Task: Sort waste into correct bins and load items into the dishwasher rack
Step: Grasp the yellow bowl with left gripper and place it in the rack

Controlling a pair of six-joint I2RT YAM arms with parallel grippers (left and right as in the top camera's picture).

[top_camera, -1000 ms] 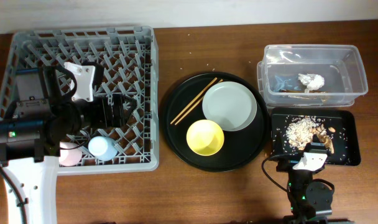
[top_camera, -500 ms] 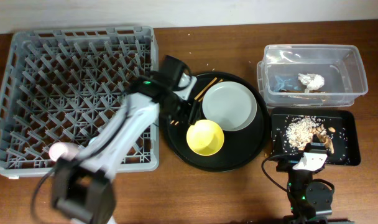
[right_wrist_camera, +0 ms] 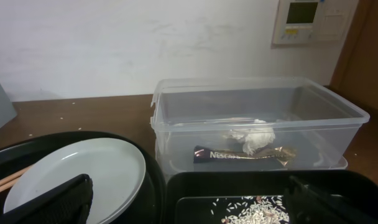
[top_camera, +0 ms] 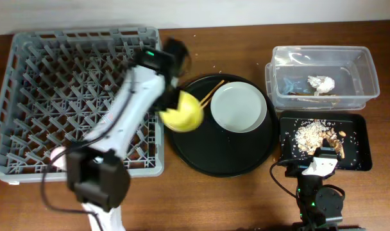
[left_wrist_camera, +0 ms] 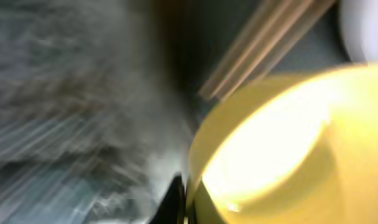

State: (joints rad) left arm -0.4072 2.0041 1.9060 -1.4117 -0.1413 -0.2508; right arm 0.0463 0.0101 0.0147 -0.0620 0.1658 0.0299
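1. Brown wooden bench (top_camera: 201,199) carries everything in the overhead view; the right wrist view shows a pale wall behind it.
2. A large square grey plastic rack with upright pegs (top_camera: 47,70) lies in the upper left of the frame.
3. The left claw (top_camera: 171,102) grips a yellow round bowl (top_camera: 182,114) at its rim. The bowl is tilted over the left edge of a large round black tray (top_camera: 220,154), just beside the rack. The left wrist view is strongly blurred.
4. On the round tray, a pale grey-white round plate (top_camera: 238,107) lies in the upper right part, and two thin wooden chopsticks (top_camera: 211,94) lie just left of it.
5. A clear plastic rectangular tub (top_camera: 368,70) in the upper right holds a crumpled white paper napkin (top_camera: 321,83) and a brownish-gold strip (right_wrist_camera: 251,154).
6. Below it, a shallow glossy black rectangular tray (top_camera: 358,151) holds beige crumbs (top_camera: 308,133).
7. The right claw (right_wrist_camera: 189,186) is spread wide at the lower edge of this tray, with nothing between its fingers.
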